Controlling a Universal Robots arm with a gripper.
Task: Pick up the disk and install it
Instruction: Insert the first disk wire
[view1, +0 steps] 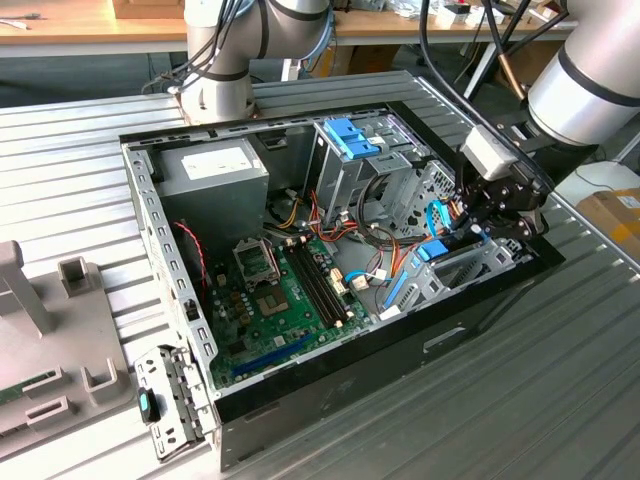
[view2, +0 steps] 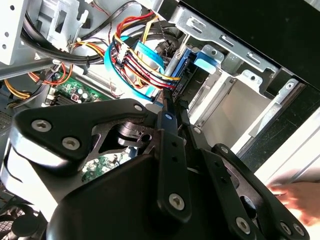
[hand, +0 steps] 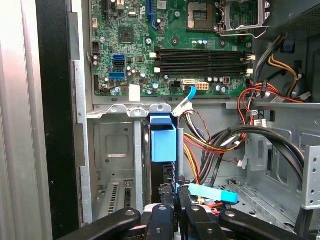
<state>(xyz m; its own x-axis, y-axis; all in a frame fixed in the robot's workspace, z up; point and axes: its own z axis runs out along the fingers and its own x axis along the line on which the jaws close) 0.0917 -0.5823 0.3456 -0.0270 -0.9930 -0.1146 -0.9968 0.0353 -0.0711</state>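
the tool (view1: 478, 232) holds the disk (hand: 163, 145) edge-down inside the computer case (view1: 330, 395).

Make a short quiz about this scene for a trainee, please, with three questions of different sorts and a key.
1. True or false: the disk lies flat on the green board.
2. Where is the hand in the exterior view? A) above the grey power supply; B) at the drive bay, at that view's right side of the case; C) outside the case, over the table.
3. What colour is the disk's end tab?
Key: 1 false, it sits in the drive bay. 2 B. 3 blue.
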